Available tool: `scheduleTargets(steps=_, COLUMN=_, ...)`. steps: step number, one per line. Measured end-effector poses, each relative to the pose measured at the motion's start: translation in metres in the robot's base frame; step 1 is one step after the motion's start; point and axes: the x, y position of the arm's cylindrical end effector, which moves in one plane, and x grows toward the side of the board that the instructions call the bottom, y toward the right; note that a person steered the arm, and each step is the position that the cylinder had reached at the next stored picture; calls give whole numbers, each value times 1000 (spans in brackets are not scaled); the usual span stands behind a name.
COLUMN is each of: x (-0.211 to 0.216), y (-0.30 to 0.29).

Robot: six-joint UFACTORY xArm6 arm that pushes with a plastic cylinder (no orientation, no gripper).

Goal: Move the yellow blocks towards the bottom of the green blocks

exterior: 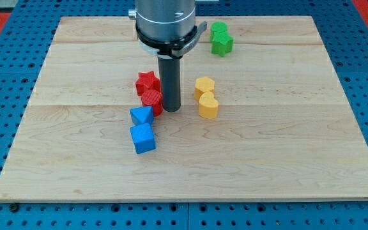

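Hiding part of the red cylinder (152, 101), my tip (171, 110) stands left of the yellow blocks (206, 96); no fingers here.

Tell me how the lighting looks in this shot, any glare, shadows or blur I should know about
Camera view: lighting is even and soft, with no harsh glare on the wooden board. Blocks cast only faint short shadows. My tip sits just right of the red blocks, left of the yellow blocks, with a small dark shadow at its base. Everything looks sharp; the metal collar shows mild sheen.
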Motion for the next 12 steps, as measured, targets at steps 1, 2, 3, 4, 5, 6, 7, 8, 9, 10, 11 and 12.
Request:
scheduleTargets(steps=1, x=0, y=0)
scheduleTargets(steps=2, x=0, y=-3)
scheduleTargets(steps=3, x=0, y=-5)
scheduleTargets(steps=4, x=0, y=-7)
scheduleTargets(steps=5, x=0, y=-10)
scheduleTargets(steps=6, x=0, y=-10)
scheduleTargets(steps=7, x=0, y=18)
scheduleTargets(steps=8, x=0, y=31)
scheduleTargets(steps=9, x=0, y=31)
scheduleTargets(steps=10, x=9, y=39)
scheduleTargets(steps=11, x=12, y=46)
scheduleTargets(steps=12, x=10, y=46)
